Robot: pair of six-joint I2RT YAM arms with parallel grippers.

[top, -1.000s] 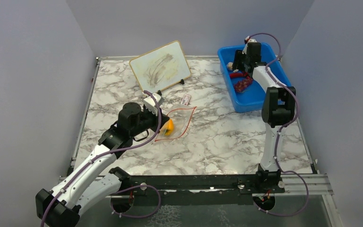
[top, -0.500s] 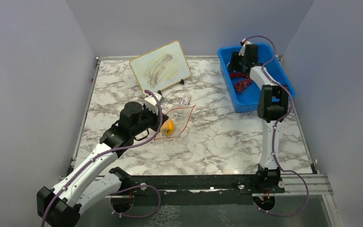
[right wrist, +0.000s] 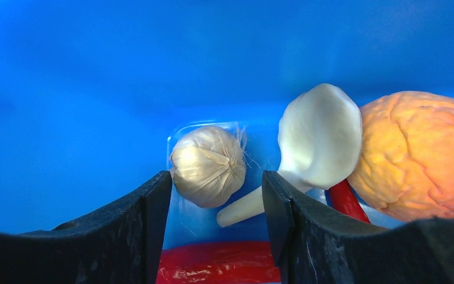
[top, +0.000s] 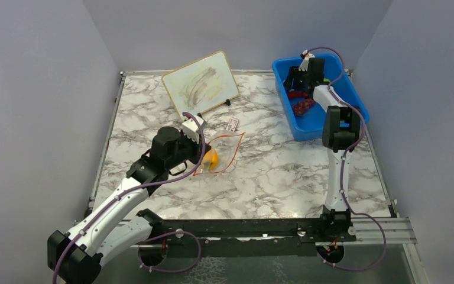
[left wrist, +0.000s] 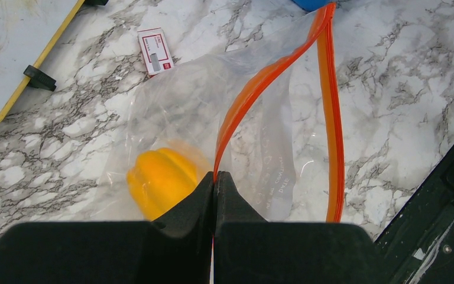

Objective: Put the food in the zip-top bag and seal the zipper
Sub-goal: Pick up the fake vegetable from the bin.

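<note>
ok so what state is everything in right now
zip-top bag: lying on the table, mouth open
zipper: unsealed, its two strips apart
pepper: inside the bag
left gripper: shut on the zipper
right gripper: open, down in the blue bin, white bulb ahead, not gripped
mushroom: loose in the bin, on its side
whiteboard: propped tilted, smeared

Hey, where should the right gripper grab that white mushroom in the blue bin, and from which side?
Probably the stem: the mushroom lies tilted, its stem poking out free towards the garlic-like bulb, while its cap is crowded by the peach-coloured fruit. Come from above, jaws straddling the stem.
</note>
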